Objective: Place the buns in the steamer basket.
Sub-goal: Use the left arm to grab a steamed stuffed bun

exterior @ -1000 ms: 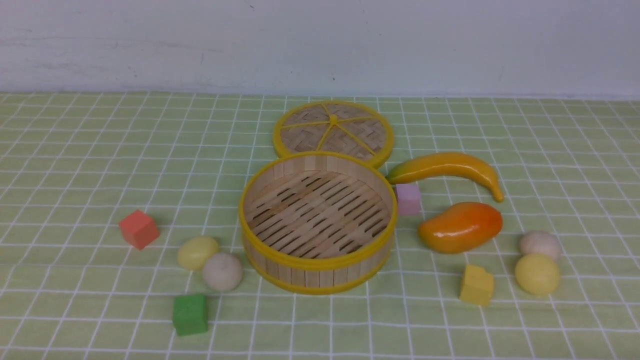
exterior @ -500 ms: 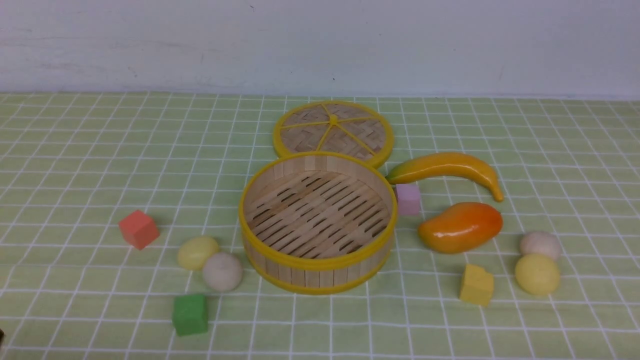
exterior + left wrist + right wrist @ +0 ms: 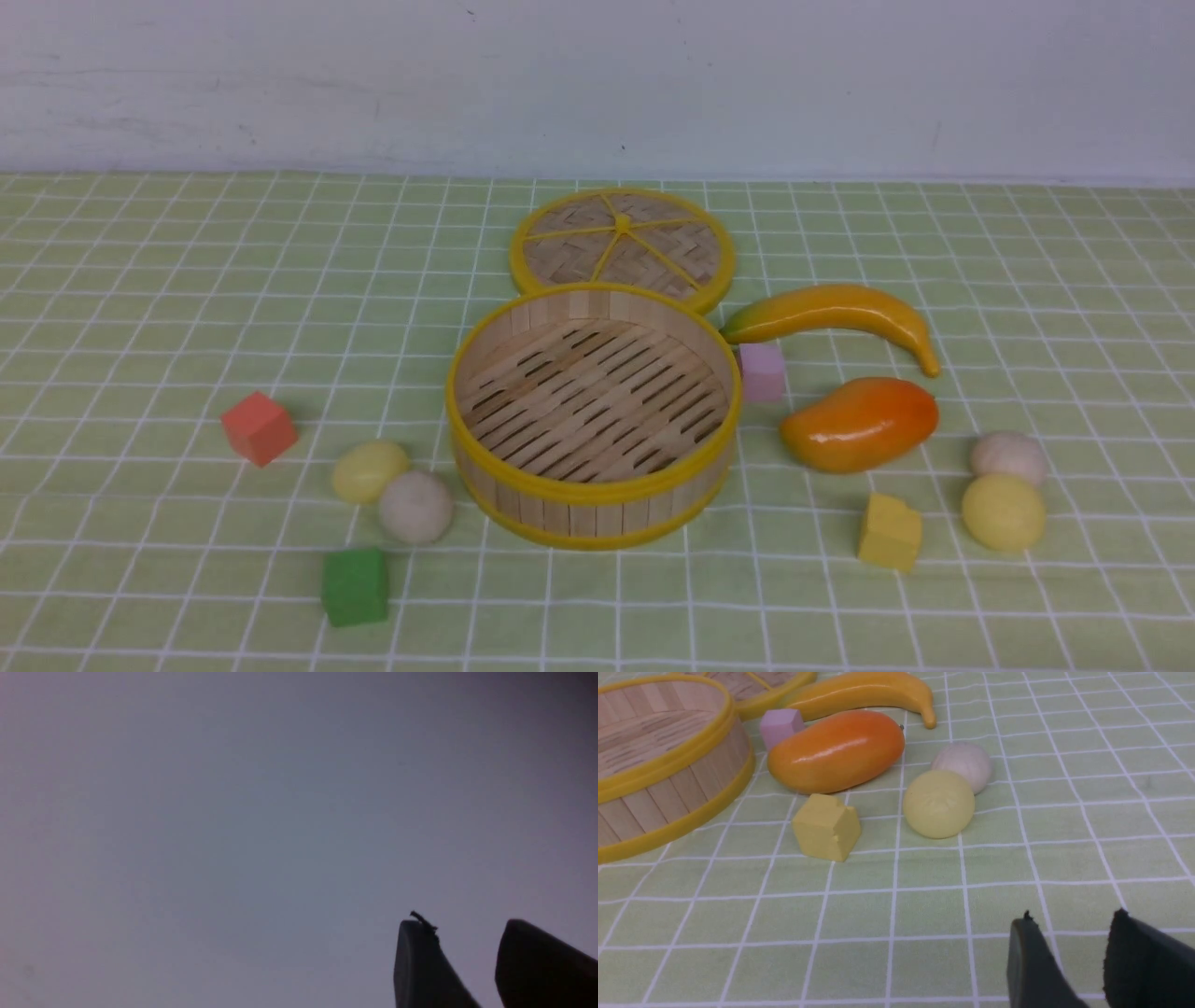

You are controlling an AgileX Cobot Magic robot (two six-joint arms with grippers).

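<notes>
Bamboo steamer basket [image 3: 594, 492] stands upright in the middle of the green checked cloth [image 3: 140, 280], and all 4 buns lie outside it on the cloth. Taking the basket as the clock's centre, with 12 away from the robot: at 8 o'clock the left yellow bun [image 3: 370, 471] and the left white bun [image 3: 415, 507] sit pressed together, the white one just beside the basket wall; at 4 o'clock, well apart from the basket, the right white bun [image 3: 1008, 455] and the right yellow bun [image 3: 1003, 511] sit together likewise. Flat at 12 lies the woven lid [image 3: 621, 245], its near edge hidden behind the basket rim. Around the basket are the banana [image 3: 831, 313] at 2, the pink cube [image 3: 763, 371] just beside the wall near 3, the mango [image 3: 859, 425] at 3, the yellow cube [image 3: 890, 532] near 4, the green cube [image 3: 355, 586] at 7 and the red cube [image 3: 259, 427] at 9. Against a blank grey surface, the left gripper [image 3: 465, 924] has its 2 fingers parted and empty. Low over the cloth, the right gripper [image 3: 1073, 917] is also parted and empty, apart from the right pair of buns
</notes>
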